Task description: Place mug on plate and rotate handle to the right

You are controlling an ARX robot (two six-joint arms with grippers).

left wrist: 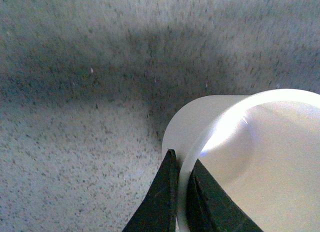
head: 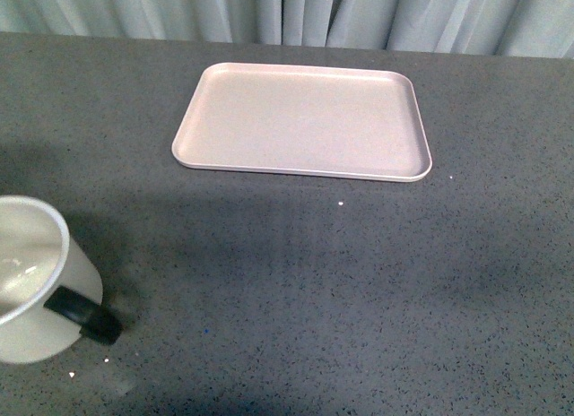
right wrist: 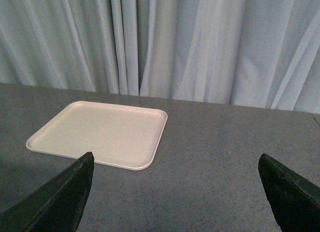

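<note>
The white mug [head: 36, 281] shows at the near left of the front view, its black handle [head: 81, 314] pointing toward the near right. No face print shows. In the left wrist view my left gripper [left wrist: 181, 184] is shut on the mug [left wrist: 260, 157], one black finger outside the wall and one inside at the rim. The pale pink plate [head: 301, 120] lies empty at the far middle of the table, well apart from the mug. It also shows in the right wrist view [right wrist: 100, 134]. My right gripper [right wrist: 175, 192] is open and empty above bare table, well away from the plate.
The grey speckled table [head: 359, 281] spreads between the mug and the plate. A pale curtain [head: 296, 13] hangs along the table's far edge. Neither arm shows in the front view.
</note>
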